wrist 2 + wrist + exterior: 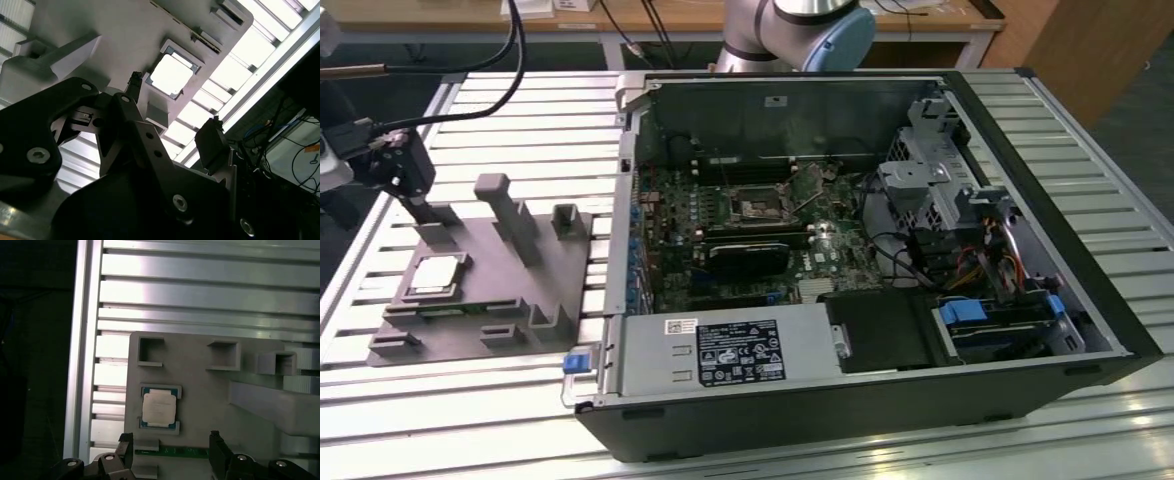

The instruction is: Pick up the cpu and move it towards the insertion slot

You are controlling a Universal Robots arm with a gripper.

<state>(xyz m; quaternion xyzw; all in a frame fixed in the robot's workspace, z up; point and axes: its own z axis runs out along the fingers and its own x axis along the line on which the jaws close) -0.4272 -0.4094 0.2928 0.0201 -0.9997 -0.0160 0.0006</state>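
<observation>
The arm [794, 25] runs off the exterior view's left edge. The insertion slot [757, 207] is too small there to make out its inside. In the first wrist view the claw [171, 442] has its fingers [216, 450] cut off at the frame's edge

No text, number or sign is legible. Printed surfaces present:

A black label [736, 353] with white print lies on the power supply housing [654, 365] in the exterior view; its characters are too small to read. A white sticker [680, 325] sits just beside it on the same housing, unreadable. A small pale sticker [774, 100] stands on the inner case wall [720, 115], unreadable. The cpu [159, 409] top carries faint markings in the first wrist view, not decipherable
</observation>
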